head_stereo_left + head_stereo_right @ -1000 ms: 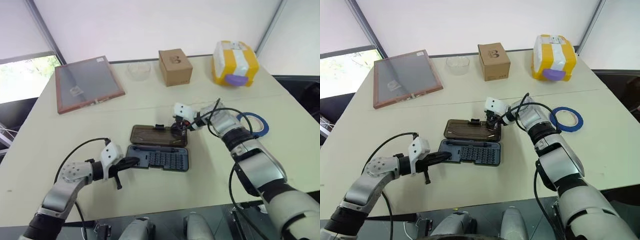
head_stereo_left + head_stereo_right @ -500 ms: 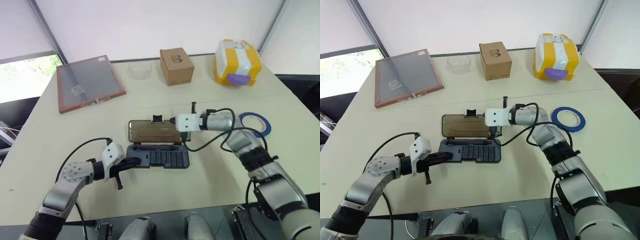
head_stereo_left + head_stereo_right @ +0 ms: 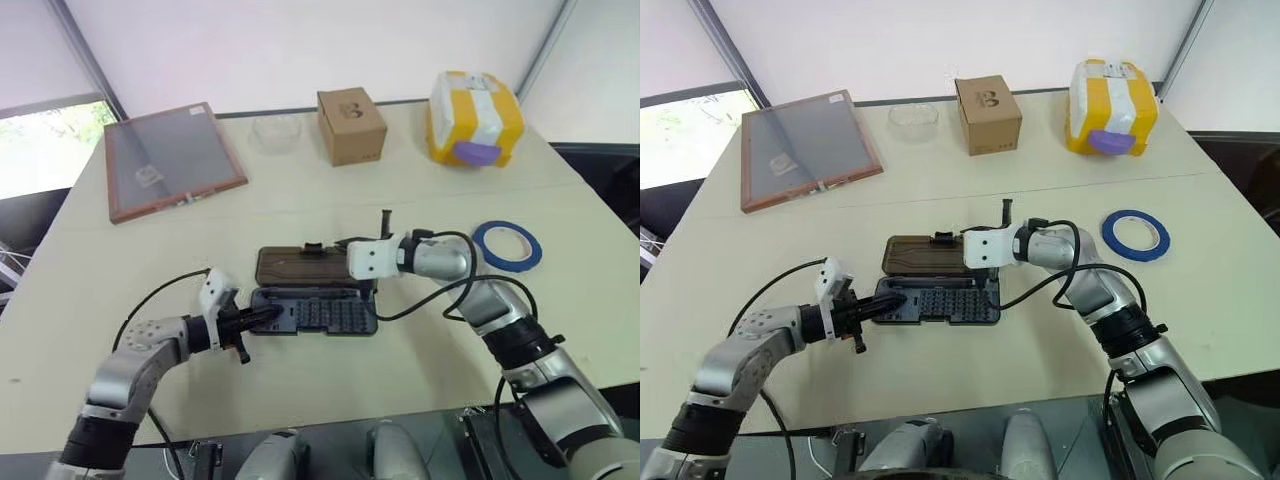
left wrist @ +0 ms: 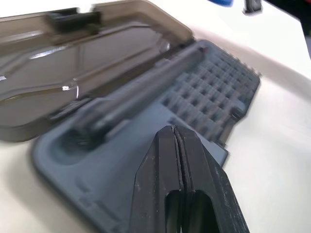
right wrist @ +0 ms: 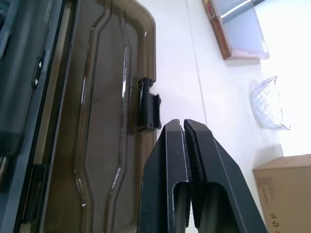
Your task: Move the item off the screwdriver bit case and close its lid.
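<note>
Found grey plastic screwdriver bit case (image 3: pixel 318 312) mid-table on cream tabletop (image 3: pixel 300 190). Smoky brown translucent lid (image 3: pixel 300 266) open, swung back behind the bit tray. Noted flat blue tape ring (image 3: pixel 507 246) lying on the table, well apart to the case's right. Logged left gripper (image 4: pixel 173 130) pressed fully shut, holding nothing, tips over tray's left end; contact unclear. Logged right gripper (image 5: pixel 183 124) likewise closed tight and empty, close above lid near its black latch clip (image 5: pixel 148 108).

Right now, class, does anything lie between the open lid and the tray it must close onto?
Yes: the left gripper, jaws shut, sits over the left end of the tray, where the lid must land.
</note>
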Controlling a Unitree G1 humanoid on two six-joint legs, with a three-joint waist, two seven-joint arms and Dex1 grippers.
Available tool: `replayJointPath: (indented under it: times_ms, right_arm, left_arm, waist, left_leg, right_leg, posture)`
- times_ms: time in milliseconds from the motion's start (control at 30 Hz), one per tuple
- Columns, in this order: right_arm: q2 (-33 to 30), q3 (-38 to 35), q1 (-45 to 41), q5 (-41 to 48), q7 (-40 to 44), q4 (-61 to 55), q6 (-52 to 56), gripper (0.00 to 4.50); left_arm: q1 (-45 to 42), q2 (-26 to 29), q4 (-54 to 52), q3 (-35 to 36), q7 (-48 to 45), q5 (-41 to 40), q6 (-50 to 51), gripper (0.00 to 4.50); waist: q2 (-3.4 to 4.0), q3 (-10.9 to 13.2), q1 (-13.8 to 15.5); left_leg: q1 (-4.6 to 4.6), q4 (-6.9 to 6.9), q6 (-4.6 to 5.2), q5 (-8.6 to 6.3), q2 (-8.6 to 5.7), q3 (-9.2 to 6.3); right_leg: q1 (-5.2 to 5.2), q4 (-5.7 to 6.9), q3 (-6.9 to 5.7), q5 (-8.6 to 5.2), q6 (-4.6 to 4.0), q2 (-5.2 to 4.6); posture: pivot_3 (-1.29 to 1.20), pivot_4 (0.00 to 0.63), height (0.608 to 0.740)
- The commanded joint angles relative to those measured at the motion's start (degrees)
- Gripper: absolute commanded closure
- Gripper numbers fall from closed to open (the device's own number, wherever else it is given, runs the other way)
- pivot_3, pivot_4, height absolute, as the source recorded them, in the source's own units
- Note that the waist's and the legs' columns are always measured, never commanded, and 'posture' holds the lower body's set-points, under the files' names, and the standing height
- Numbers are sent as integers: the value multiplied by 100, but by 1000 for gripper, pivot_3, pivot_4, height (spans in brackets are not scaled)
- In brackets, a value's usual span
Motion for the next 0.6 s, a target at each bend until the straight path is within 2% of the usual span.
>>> replayJointPath:
  times_ms: [33,133,167,333,367,433,600]
  right_arm:
    - [246,-592,-323,812,202,61,972,4428]
    - [388,-893,-678,1366,464,112,1856,3670]
    - [431,-949,-800,1483,511,162,2114,3237]
    - [496,-881,-1332,1734,779,569,3443,518]
    - [538,-855,-1500,1744,784,794,3692,88]
    - [606,-752,-1786,1746,885,1279,3929,88]
    - [763,-490,-2281,1577,981,2573,3735,88]
  left_arm:
    - [152,249,-56,-173,-156,371,-289,4500]
    - [169,359,168,-327,-179,759,-662,4500]
    - [166,397,264,-389,-195,910,-827,4500]
    - [158,509,557,-597,-278,1309,-1366,4500]
    - [139,499,598,-609,-275,1330,-1409,4500]
    - [104,467,675,-613,-257,1367,-1488,4500]
    - [65,392,762,-628,-169,1409,-1579,4500]
  waist:
    - [3,3,-12]
    - [10,8,-5]
    - [10,8,3]
    - [10,7,19]
    - [10,7,17]
    - [11,7,10]
    - [13,8,-2]
  left_leg:
    - [-1,-1,0,0,2,1]
    - [-2,-2,0,0,3,4]
    - [-2,-3,-1,0,3,4]
    - [1,-4,-1,0,5,2]
    - [1,-4,-1,0,4,1]
    - [1,-3,-1,0,3,3]
    - [1,-4,-1,1,4,3]
  right_leg:
    - [-1,-1,-1,0,0,0]
    - [0,-6,-2,0,0,0]
    - [0,-6,-1,0,-1,0]
    - [4,-6,-2,0,-1,-1]
    - [5,-6,-2,0,-1,-1]
    - [4,-6,-2,0,-1,-3]
    - [2,-2,-2,0,-1,-3]
  posture:
    - [0,150,740]
    - [0,150,740]
    - [0,150,740]
    - [0,150,740]
    - [0,150,740]
    - [0,150,740]
    - [0,150,740]
